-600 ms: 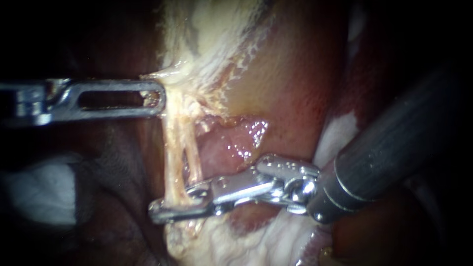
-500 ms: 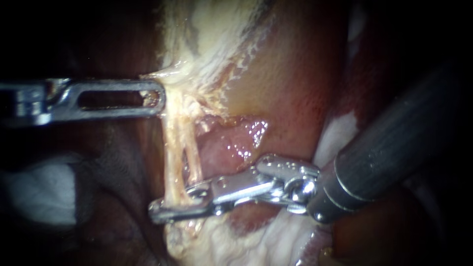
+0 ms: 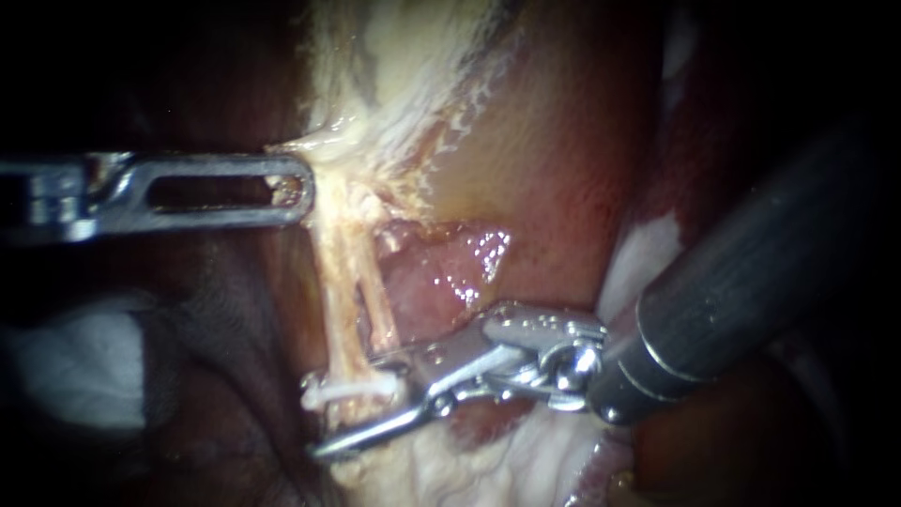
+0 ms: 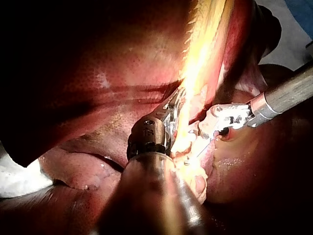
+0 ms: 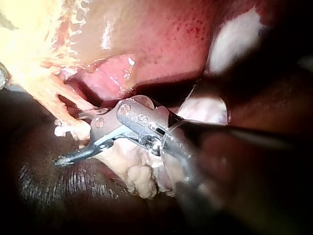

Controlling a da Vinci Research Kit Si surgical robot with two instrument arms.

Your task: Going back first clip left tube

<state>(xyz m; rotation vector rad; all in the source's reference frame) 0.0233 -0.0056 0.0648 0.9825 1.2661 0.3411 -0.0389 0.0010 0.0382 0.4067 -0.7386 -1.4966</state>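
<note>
Two pale tubes run down from the whitish tissue under the gallbladder; the left tube (image 3: 334, 291) is the thicker strand. A white clip (image 3: 345, 387) lies across the strands at their lower end. My right instrument (image 3: 349, 407) comes in from the right with its jaws open, one above the clip and one below it, touching neither side of the tube. In the right wrist view my right instrument (image 5: 76, 138) also shows a clear gap. My left instrument (image 3: 293, 188) is shut on the pale tissue (image 3: 324, 150) above the tubes and holds it taut; the left wrist view shows it (image 4: 175, 108) buried in that tissue.
Dark red liver (image 3: 563, 141) fills the right and upper field. White gauze (image 3: 75, 366) lies at the lower left and more gauze (image 3: 643, 249) beside my right instrument's shaft. A moist pink fold (image 3: 441, 272) sits just right of the tubes.
My right instrument's jaws, shut around the tubes before, have opened, and a white clip now shows on the strands. My left instrument has held still.
</note>
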